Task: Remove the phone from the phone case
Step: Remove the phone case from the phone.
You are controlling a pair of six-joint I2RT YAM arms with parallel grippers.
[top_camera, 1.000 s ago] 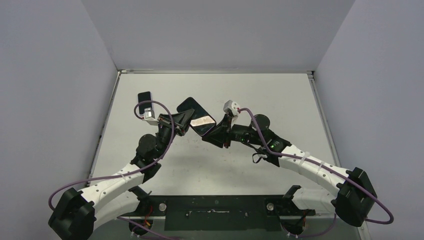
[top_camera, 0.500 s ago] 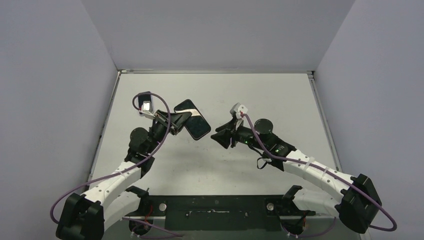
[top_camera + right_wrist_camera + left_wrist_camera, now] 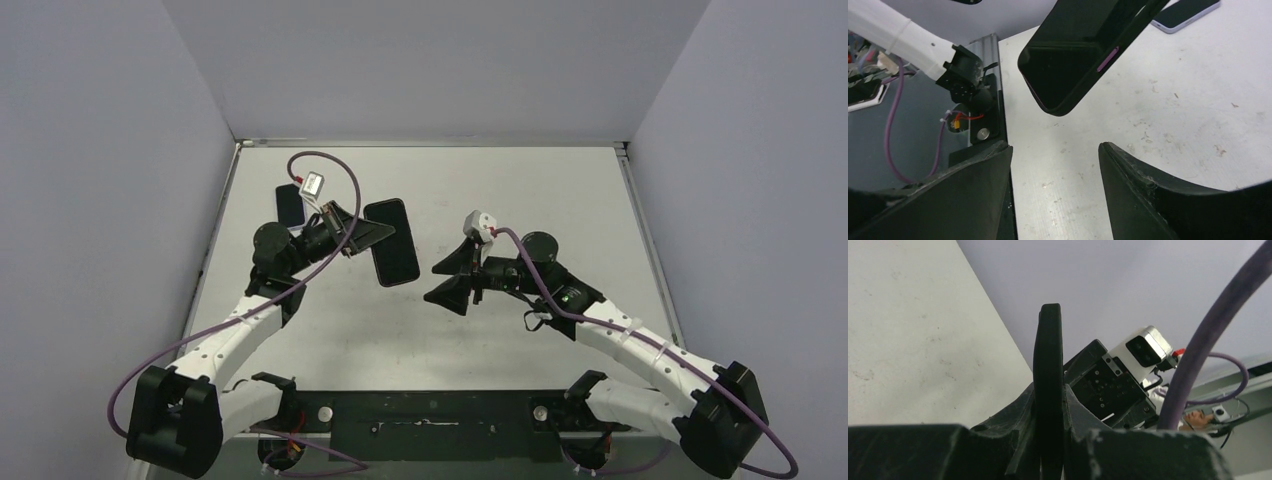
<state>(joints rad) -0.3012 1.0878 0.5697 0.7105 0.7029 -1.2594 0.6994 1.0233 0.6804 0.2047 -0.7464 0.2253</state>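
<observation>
A black phone case point(image 3: 393, 245) with a purple side button hangs in the air over the table's left half. My left gripper point(image 3: 366, 236) is shut on its left edge. In the left wrist view the phone case point(image 3: 1048, 350) stands edge-on, clamped between my left gripper's point(image 3: 1049, 397) jaws. Its dark glossy face point(image 3: 1073, 55) turns toward the right wrist camera; whether the phone sits inside I cannot tell. My right gripper point(image 3: 447, 280) stands open and empty, a short way to the right of the case. Between my right gripper's point(image 3: 1055, 150) jaws only bare table shows.
A second phone point(image 3: 288, 205) with a pale lavender edge lies flat on the table at the far left, behind my left wrist; it also shows as the lavender phone point(image 3: 1188, 12) in the right wrist view. The grey table point(image 3: 560, 190) has walls on three sides.
My right gripper has let go of the case, opened wide and drawn back to the right. My left arm has kept the case in about the same place, turning it more upright.
</observation>
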